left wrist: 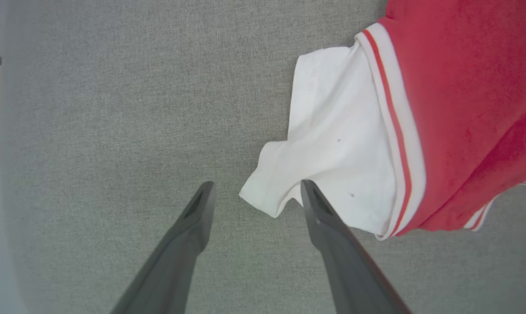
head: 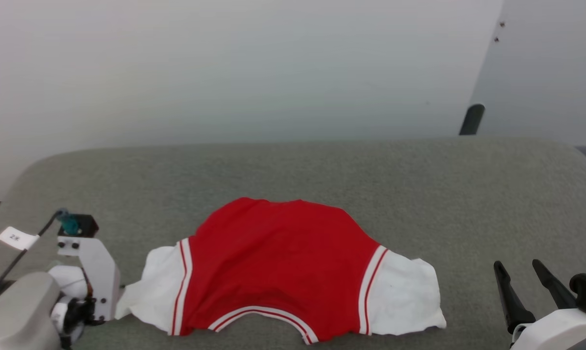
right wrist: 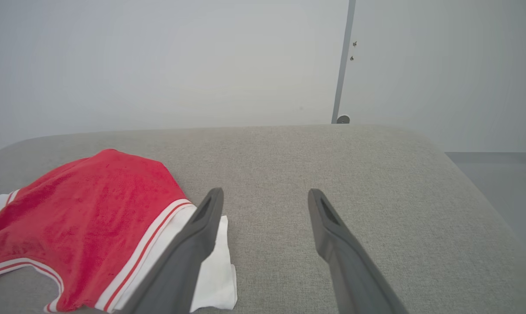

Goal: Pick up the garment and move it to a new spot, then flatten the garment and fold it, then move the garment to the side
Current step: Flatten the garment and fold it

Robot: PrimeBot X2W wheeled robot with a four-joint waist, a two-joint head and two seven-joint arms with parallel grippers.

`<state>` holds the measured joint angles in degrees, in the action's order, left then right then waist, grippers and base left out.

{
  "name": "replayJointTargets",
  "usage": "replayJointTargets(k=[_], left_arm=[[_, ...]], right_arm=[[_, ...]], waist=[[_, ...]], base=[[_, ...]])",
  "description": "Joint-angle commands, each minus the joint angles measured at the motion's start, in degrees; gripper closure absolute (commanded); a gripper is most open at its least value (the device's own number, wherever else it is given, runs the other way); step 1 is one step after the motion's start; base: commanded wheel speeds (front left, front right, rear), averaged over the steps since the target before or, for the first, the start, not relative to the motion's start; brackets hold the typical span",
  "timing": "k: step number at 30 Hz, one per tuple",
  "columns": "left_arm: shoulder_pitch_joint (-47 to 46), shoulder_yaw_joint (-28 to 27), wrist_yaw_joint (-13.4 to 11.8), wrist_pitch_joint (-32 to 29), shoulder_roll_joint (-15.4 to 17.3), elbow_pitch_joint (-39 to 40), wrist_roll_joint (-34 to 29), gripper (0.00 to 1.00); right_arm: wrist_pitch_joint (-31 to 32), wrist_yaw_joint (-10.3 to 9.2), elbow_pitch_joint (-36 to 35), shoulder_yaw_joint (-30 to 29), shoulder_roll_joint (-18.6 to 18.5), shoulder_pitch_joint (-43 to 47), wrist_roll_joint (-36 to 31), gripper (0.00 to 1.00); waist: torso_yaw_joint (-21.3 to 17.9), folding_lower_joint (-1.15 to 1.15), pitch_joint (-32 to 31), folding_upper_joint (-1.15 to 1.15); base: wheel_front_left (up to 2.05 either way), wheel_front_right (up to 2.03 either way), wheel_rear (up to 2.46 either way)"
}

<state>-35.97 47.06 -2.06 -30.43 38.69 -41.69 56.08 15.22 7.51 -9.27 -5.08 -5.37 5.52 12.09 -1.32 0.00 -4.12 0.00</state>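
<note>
Looks like a bare lab: plain white wall (head: 225, 68) and grey fabric-covered worktop (head: 419, 184).

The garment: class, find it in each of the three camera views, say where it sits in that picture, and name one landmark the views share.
Head view: the garment lies bottom centre, with a white end at each side.
Left wrist view: it fills the right side, its white end towards the middle.
Right wrist view: it lies in the lower left corner.
Shared landmark: the grey worktop under it.
</note>
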Motion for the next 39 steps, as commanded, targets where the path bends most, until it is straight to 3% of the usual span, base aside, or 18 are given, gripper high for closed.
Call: replayJointTargets(k=[1,11,23,24,25,30,39], left_arm=[[-0.76,0.34,0.77,-0.62,-0.12,-1.35,-0.31,0.00],[-2.12,0.16,4.09,-2.88,-1.04,-9.88,1.77,0.00],[-3.70,0.51,4.72,-5.93,-3.28,-15.26,2.79,0.00],[-3.75,0.16,4.67,-6.28,-3.68,-15.82,3.42,0.58],[-3.84,-0.05,4.87,-6.63,-4.18,-16.13,3.78,1.00],[-4.57,-0.53,5.63,-7.62,-5.43,-17.31,4.95,1.00],[-8.42,-0.40,6.06,-6.28,-8.22,-17.93,4.41,1.00]], right_arm=[[0.24,-0.03,-0.41,0.06,-0.26,-0.45,0.50,0.00],[1.55,-0.03,-2.41,-0.50,-0.84,-1.28,0.81,0.00],[2.76,-0.03,-3.25,-0.31,-1.25,-2.87,0.56,0.00],[3.03,-0.03,-3.24,-0.26,-1.15,-3.00,0.75,0.00],[3.65,-0.03,-3.28,-0.10,-0.99,-3.05,1.18,0.00],[11.36,-0.03,-2.20,0.89,-0.08,-3.22,4.20,0.00],[23.48,-0.02,3.12,4.42,-2.17,-7.81,5.54,0.00]], waist=[[-1.87,0.00,1.85,0.00],[-4.17,0.00,5.43,0.00],[-4.12,0.00,7.91,0.00],[-4.09,0.00,8.03,0.00],[-4.00,0.00,8.20,0.00],[-3.31,0.00,8.75,0.00],[-0.73,0.00,10.87,0.00]], base=[[0.00,0.00,0.00],[0.00,0.00,0.00],[0.00,0.00,0.00],[0.00,0.00,0.00],[0.00,0.00,0.00],[0.00,0.00,0.00],[0.00,0.00,0.00]])
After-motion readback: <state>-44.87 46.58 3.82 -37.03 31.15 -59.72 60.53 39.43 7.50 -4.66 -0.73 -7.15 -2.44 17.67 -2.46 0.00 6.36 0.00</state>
